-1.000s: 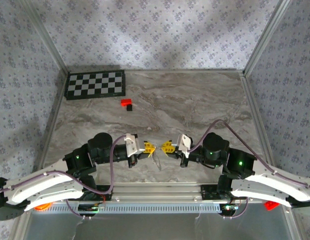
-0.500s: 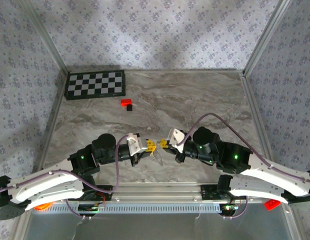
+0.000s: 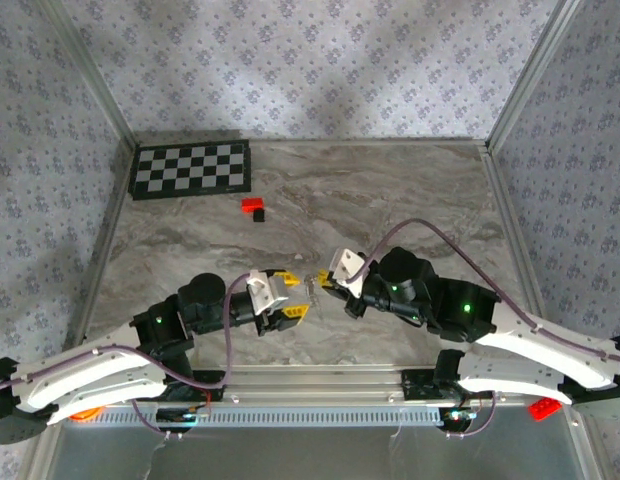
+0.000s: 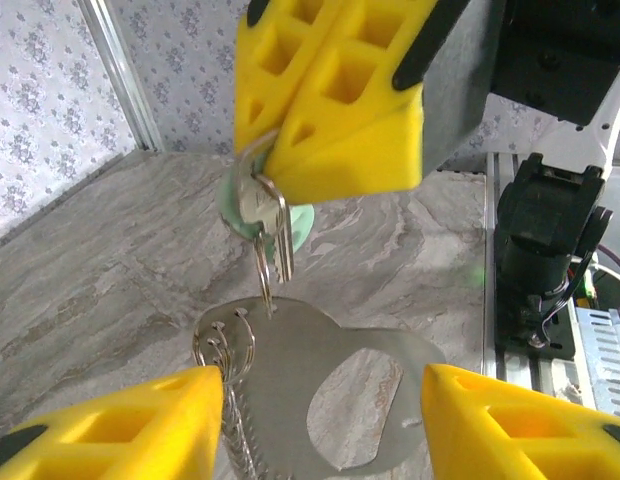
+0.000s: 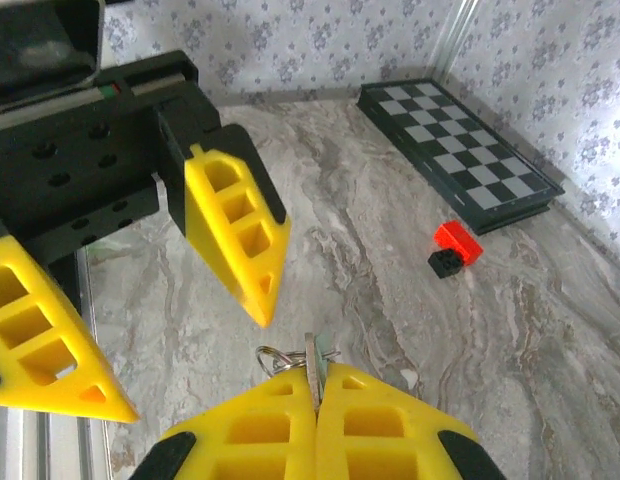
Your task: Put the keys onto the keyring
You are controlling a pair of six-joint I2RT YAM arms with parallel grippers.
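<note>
One small flat silvery metal key, clamped between the closed yellow fingers of the right gripper and held above the grey marbled bench. One keyring, a fine silvery loop, sits just below the key, inside the wide-apart, empty fingers of the left gripper. It hangs from the key. Risks: the limp loop slides aside when gripped, so the key misses it. The grippers are very close together and may collide.

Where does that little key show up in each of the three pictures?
Top external: key, just below centre.
Left wrist: key, upper centre, hanging down.
Right wrist: key, bottom centre, edge-on.
Shared landmark: the right gripper, yellow jaws shut on it.
</note>
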